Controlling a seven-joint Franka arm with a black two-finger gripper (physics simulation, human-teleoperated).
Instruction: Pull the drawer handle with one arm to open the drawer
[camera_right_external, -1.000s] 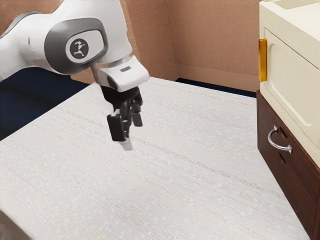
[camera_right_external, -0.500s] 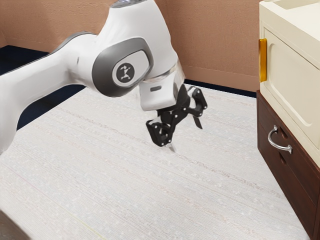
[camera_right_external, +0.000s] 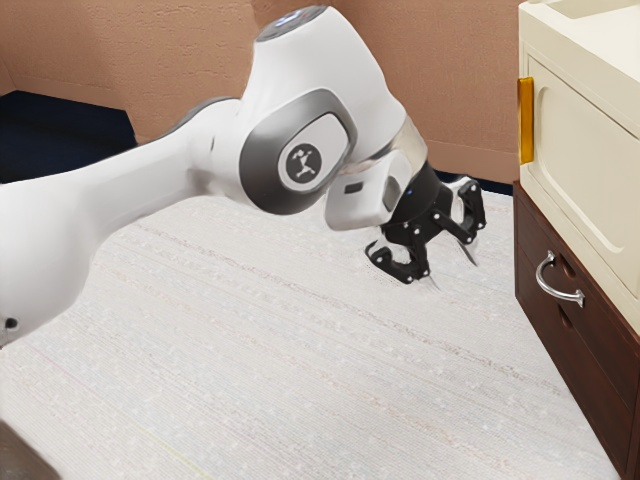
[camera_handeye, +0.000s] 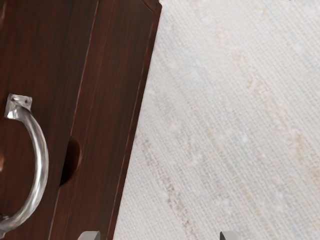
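While your gripper (camera_right_external: 453, 270) hangs open, fingers spread wide and nothing between them, the curved metal handle (camera_right_external: 560, 295) sits well apart, toward the exterior view's right, on the dark wood drawer (camera_right_external: 605, 325), which looks closed. Handle reads rigid, smooth, maybe slippery; drawer probably has some weight but should slide. You want the middle of the bow, one finger either side, clear of the end mounts, then pull straight out. Off-centre, you could slip or jam it.
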